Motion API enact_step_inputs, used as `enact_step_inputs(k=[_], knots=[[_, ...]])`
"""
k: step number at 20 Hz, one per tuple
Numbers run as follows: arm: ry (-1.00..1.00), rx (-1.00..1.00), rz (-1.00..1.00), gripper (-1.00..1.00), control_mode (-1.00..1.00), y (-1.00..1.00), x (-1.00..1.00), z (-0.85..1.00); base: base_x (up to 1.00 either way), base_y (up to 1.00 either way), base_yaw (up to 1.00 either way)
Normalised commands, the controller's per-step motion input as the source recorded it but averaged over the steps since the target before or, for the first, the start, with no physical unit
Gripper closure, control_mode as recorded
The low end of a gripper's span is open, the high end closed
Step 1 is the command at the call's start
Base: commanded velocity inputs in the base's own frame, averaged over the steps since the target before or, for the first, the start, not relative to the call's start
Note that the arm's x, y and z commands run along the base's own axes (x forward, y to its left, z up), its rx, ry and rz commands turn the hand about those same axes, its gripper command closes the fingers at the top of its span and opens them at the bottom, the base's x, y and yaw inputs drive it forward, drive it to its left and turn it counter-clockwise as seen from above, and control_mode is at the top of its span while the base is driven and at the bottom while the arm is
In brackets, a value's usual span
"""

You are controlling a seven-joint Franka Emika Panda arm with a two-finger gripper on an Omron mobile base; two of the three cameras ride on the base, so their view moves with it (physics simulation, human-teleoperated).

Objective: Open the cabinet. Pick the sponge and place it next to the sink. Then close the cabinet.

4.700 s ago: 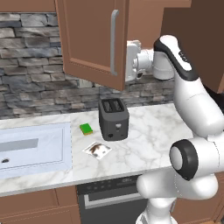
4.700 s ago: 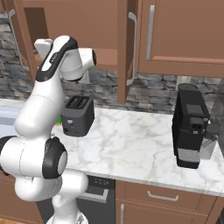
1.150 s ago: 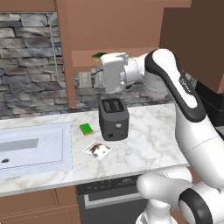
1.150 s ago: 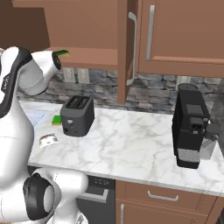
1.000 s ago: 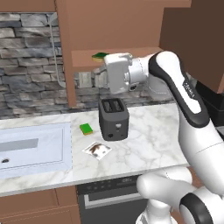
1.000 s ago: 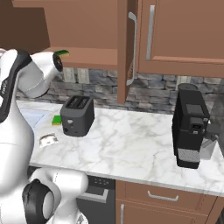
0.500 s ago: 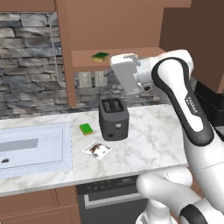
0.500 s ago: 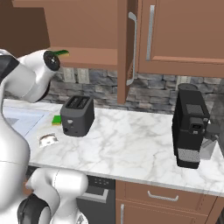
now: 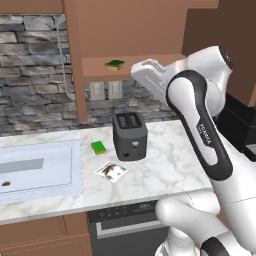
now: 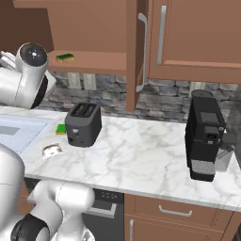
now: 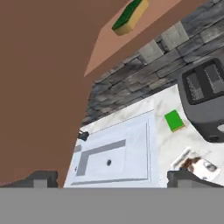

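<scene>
The sink (image 9: 40,172) is set into the left end of the marble desk (image 9: 160,175), and the toaster (image 9: 130,135) stands on the desk to its right. Just left of the toaster, between it and the sink, lies a bright light-green sponge (image 9: 98,147), and a small card (image 9: 111,171) lies in front of the toaster. Above the toaster the cabinet (image 9: 125,35) stands open, its left door (image 9: 70,60) swung out edge-on. The sponge (image 9: 115,65) lies flat on the cabinet's shelf, above the toaster and slightly left of it. The gripper (image 11: 111,177) hangs empty to the right of the sponge and about level with the shelf, its jaws spread as wide as they go; in the hand view the sponge (image 11: 130,16) sits far up the picture, well apart from the fingertips (image 11: 41,178).
</scene>
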Motion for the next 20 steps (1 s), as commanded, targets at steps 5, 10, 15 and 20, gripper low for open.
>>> enact_step_inputs(k=[5,10,15,20], knots=[[0.03,-0.26,-0.33,-1.0,-1.0,-0.36,0.3,-0.14,0.0,0.0,0.0],[0.02,-0.25,-0.31,-1.0,-1.0,-0.3,0.22,-0.14,0.0,0.0,0.0],[0.0,-0.2,-0.17,-1.0,-1.0,0.0,0.26,-0.03,0.0,0.0,0.0],[0.0,-0.03,-0.01,-1.0,-1.0,0.07,0.25,0.0,0.0,0.0,0.0]])
